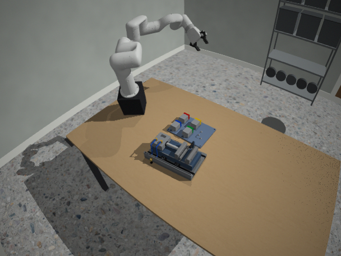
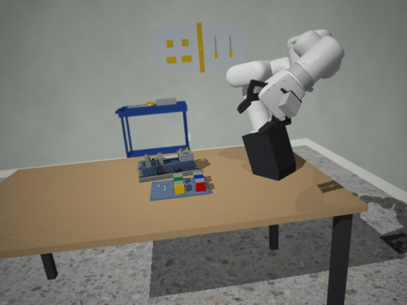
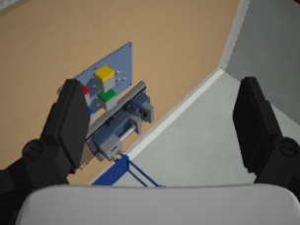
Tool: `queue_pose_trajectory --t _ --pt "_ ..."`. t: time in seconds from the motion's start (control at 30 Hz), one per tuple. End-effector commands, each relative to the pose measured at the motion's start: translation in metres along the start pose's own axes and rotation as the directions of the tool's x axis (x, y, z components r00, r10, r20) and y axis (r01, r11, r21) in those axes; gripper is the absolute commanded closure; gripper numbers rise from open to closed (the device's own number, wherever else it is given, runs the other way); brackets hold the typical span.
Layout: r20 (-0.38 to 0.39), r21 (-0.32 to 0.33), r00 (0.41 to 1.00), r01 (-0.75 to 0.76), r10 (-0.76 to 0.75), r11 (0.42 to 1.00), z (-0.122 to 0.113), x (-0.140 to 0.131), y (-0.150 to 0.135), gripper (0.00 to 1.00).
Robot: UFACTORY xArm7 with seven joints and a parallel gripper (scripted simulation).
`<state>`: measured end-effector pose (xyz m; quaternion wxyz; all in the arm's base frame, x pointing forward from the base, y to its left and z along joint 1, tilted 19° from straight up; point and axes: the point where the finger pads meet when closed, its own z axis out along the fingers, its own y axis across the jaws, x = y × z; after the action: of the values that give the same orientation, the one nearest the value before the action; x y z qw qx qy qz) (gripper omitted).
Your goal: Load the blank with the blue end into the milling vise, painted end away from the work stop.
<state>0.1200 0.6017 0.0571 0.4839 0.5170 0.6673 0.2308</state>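
The small grey blank with the blue-painted end [image 1: 175, 125] lies on the blue infeed plate [image 1: 206, 137], far below the black two-finger claw [image 1: 201, 41], which hangs spread apart and empty; red [image 1: 184, 117], yellow [image 1: 195, 123] and green [image 1: 187, 131] neighbours crowd it, so a careless descent could knock them.

Even, soft light; the arm [image 1: 132, 53] casts a hard shadow across bench [image 1: 252, 182] and floor; edges look coarse and pixelated.
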Motion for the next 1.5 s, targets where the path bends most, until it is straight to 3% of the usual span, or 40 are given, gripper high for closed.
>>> queue_pose_trajectory --t 0.0,0.53,0.57,1.47 --pt "-0.003 -0.001 1.000 -0.003 0.003 1.000 -0.0018 0.0001 0.0021 0.00" --pt "-0.003 -0.001 1.000 -0.003 0.003 1.000 -0.0018 0.0001 0.0021 0.00" --pt "-0.003 -0.001 1.000 -0.003 0.003 1.000 -0.0018 0.0001 0.0021 0.60" --pt "-0.003 -0.001 1.000 -0.003 0.003 1.000 -0.0018 0.0001 0.0021 0.60"
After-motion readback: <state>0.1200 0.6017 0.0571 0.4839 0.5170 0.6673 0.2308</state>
